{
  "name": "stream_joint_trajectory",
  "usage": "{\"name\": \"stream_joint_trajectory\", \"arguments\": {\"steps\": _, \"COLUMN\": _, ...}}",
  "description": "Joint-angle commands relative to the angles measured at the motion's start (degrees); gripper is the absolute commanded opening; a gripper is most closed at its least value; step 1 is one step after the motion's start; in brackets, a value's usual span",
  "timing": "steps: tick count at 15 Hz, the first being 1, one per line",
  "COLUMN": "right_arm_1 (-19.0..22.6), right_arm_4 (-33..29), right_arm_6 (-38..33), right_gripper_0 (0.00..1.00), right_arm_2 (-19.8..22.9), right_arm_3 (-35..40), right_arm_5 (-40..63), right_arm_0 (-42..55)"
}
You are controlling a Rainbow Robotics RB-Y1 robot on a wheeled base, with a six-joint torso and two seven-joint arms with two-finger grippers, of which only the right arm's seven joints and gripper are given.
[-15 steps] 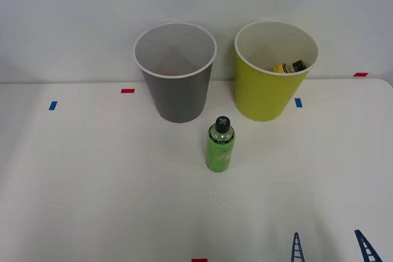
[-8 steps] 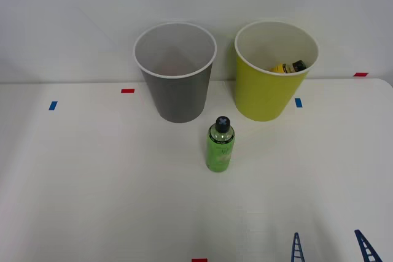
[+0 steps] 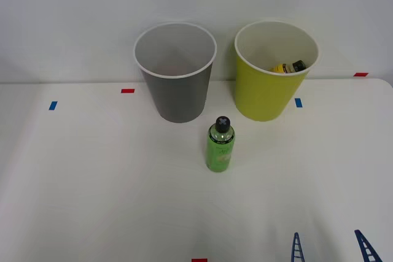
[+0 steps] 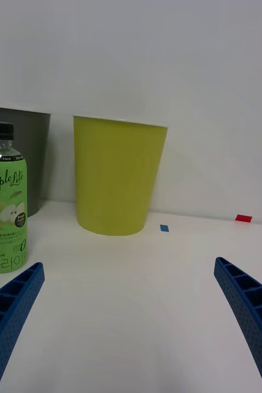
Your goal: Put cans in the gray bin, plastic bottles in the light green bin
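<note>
The green bottle [image 3: 220, 145] stands upright on the white tabletop [image 3: 92, 176], black cap up, ahead of the right claw [image 3: 331, 246] and off to its left side. In the wrist view the same bottle [image 4: 3, 199] shows a label with an apple picture and the words "Apple Lite", and it sits beyond the tip of one blue ribbed finger [image 4: 11, 310], apart from it.

The claw [image 4: 131, 325] is released: its two fingers are spread wide with bare tabletop between them and nothing in their grasp. In the front view only the two finger tips show at the near edge of the tabletop.

Farther from the claw than the bottle, the gray bin [image 3: 176, 81] stands upright near the wall, just behind the bottle and slightly to its left. What can be seen of its whitish inside from the front view looks bare. Beside it, closer to straight ahead of the claw, the light green bin [image 3: 270, 81] stands upright, apart from the gray one. Inside it lies the yellow bottle [image 3: 287, 67], tipped over against the wall of the bin, its black cap toward the right. In the wrist view the light green bin [image 4: 118, 178] is directly ahead of the open fingers, with the gray bin [image 4: 34, 156] partly hidden behind the green bottle.

Small red and blue tape marks [image 3: 128, 91] dot the tabletop around the bins.
</note>
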State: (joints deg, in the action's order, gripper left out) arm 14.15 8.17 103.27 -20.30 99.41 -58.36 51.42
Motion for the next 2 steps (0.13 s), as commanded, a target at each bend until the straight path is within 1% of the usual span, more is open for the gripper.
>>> {"name": "stream_joint_trajectory", "arguments": {"steps": 1, "right_arm_1": 0.0, "right_arm_4": 0.0, "right_arm_6": 0.0, "right_gripper_0": 0.96, "right_arm_2": 0.0, "right_arm_3": 0.0, "right_arm_5": 0.0, "right_arm_0": 0.0}}
{"name": "stream_joint_trajectory", "arguments": {"steps": 2, "right_arm_1": 0.0, "right_arm_4": 0.0, "right_arm_6": 0.0, "right_gripper_0": 0.96, "right_arm_2": 0.0, "right_arm_3": 0.0, "right_arm_5": 0.0, "right_arm_0": 0.0}}
